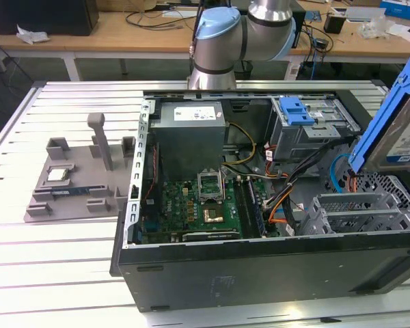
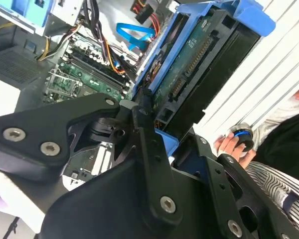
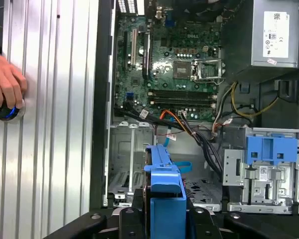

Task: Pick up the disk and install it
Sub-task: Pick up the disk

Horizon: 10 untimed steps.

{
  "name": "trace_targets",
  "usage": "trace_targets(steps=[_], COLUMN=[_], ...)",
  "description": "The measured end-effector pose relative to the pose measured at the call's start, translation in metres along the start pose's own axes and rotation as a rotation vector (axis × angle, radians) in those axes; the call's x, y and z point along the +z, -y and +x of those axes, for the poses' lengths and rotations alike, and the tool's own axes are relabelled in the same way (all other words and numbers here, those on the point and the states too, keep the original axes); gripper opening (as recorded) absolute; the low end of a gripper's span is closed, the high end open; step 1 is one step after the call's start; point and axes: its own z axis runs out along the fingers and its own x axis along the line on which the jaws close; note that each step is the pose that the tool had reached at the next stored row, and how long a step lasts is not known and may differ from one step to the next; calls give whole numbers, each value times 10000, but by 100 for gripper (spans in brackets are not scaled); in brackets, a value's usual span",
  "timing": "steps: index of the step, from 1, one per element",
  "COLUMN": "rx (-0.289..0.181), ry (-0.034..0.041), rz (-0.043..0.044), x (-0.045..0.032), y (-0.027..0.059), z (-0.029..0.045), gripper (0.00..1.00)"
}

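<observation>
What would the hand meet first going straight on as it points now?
The disk clamped in the hand leads, so it would touch first: probably the loose blue cable in the open drive bay, then the perforated floor behind it. Depth is unclear.

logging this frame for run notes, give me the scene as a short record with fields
gripper: shut on the disk
disk: tilted, in the air over the case at the exterior view's right; not yet installed
case: open, lying on the table, motherboard exposed
fixture: grey, beside the case on the exterior view's left, a chip in it
person: hand on a round blue knob
</observation>
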Motion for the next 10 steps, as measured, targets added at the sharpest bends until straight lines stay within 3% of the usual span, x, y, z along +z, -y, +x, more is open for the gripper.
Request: trace_targets(steps=[2,3,10], rx=[-1,1,49], ry=[17,17,19], rz=[1,0,1], x=[44,153,204], y=[-76,-97,-193], z=[221,263,256], gripper=[37,37,37])
